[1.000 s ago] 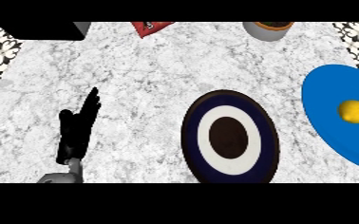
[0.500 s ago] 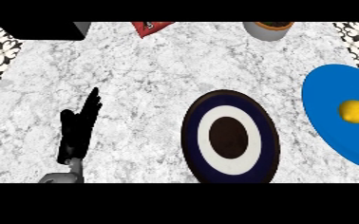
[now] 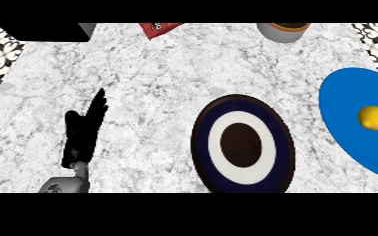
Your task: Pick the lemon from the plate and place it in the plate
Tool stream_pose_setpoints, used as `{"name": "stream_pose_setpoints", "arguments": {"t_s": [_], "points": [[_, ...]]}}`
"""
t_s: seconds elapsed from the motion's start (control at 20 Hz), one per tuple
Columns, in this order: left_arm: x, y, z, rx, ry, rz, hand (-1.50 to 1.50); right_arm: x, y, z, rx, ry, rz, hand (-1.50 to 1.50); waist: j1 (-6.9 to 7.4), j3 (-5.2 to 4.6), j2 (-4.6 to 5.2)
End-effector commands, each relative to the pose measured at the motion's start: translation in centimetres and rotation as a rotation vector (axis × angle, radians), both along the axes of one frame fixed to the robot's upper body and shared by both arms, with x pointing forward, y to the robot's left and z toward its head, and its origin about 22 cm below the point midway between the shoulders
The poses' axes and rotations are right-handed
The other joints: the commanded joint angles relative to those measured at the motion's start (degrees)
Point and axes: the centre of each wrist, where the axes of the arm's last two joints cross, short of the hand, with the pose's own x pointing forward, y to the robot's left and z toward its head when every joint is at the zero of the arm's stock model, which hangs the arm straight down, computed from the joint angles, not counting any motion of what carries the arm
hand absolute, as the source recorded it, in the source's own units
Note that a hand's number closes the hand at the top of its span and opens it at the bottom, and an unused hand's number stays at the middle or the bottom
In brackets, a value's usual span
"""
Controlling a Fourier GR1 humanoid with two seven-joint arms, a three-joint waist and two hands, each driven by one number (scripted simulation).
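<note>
Worktop (image 3: 184,65): white-grey marble, seen from above | dark plate (image 3: 244,144) with white ring and dark centre: laid near the front edge, right of middle | blue plate (image 3: 343,110): laid at the right edge, cut off | red packet (image 3: 159,28): at the far edge | grey cup (image 3: 284,30): at the far edge, right of the packet

A dark ringed plate (image 3: 244,144) sits on the marbled tabletop (image 3: 184,65). Well to its left, the left hand (image 3: 81,130) rests open, fingers straight. To the plate's right, a blue plate (image 3: 343,115) carries a lemon (image 3: 368,117) at the view's edge.
</note>
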Motion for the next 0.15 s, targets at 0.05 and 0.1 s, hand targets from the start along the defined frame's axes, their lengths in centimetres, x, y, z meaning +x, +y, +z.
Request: {"name": "stream_pose_setpoints", "arguments": {"t_s": [0.05, 0.1], "points": [[-0.8, 1.2, 0.2, 0.005, -0.003, 0.008, 0.0, -1.1, -0.4, -0.1, -0.028, 0.03, -0.026, -1.5, 0.5, 0.06, -0.07], [0.1, -0.4, 0.5, 0.0, 0.005, -0.015, 0.0, -0.6, 0.2, -0.9, -0.031, 0.029, -0.044, -1.5, 0.37, 0.1, 0.05]]}}
